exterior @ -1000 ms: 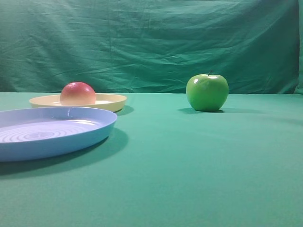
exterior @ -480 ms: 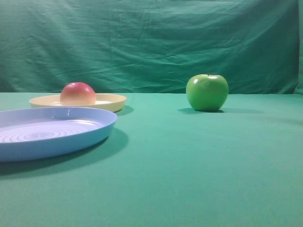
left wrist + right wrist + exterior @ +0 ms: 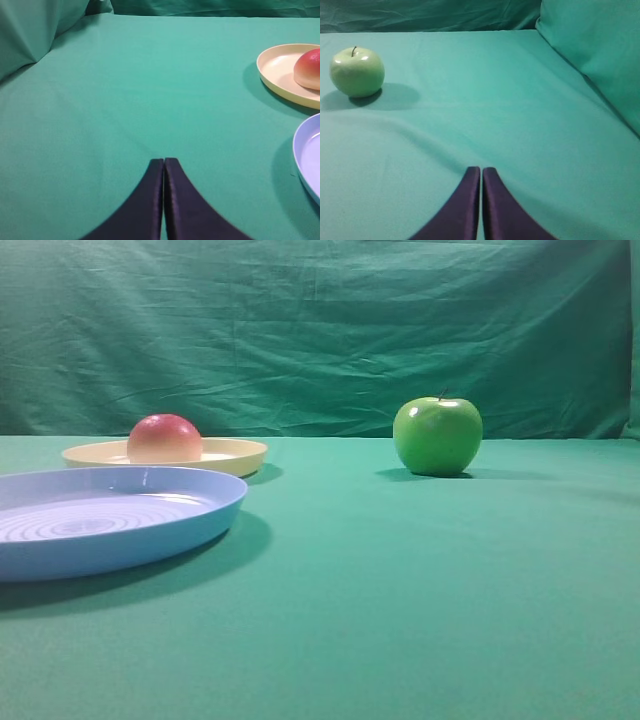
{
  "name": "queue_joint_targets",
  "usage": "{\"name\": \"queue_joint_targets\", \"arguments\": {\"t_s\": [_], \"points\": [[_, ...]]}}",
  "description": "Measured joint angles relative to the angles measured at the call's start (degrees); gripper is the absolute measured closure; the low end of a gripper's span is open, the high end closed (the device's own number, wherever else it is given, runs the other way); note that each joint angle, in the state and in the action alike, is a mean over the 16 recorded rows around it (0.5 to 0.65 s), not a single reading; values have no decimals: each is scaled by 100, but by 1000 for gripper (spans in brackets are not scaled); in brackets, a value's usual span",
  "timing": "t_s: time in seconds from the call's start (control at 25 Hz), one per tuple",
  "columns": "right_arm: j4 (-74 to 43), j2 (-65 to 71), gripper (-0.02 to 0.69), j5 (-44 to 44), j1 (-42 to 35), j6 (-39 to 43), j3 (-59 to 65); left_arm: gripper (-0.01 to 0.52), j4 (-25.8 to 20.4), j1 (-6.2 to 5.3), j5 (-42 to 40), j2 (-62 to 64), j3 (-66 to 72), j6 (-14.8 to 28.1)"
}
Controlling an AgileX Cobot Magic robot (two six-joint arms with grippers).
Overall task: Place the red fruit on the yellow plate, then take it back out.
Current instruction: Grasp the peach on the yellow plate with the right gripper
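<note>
The red fruit rests on the yellow plate at the back left of the exterior high view; the left wrist view shows the same fruit and plate at its right edge. My left gripper is shut with nothing in it, well short of the plate and to its left. My right gripper is shut and empty above bare cloth. Neither gripper shows in the exterior high view.
A larger light blue plate with ridges lies in front of the yellow one; its rim shows at the left wrist view's right edge. A green apple stands at the back right, also the apple far left of my right gripper.
</note>
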Motion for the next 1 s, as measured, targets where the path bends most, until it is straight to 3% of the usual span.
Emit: {"name": "queue_joint_targets", "arguments": {"t_s": [0.44,1.0], "points": [[377,244,665,46,345,-28,-440,514,0,0,0,0,0,0],[577,2337,665,1122,1731,-120,-2869,514,0,0,0,0,0,4]]}}
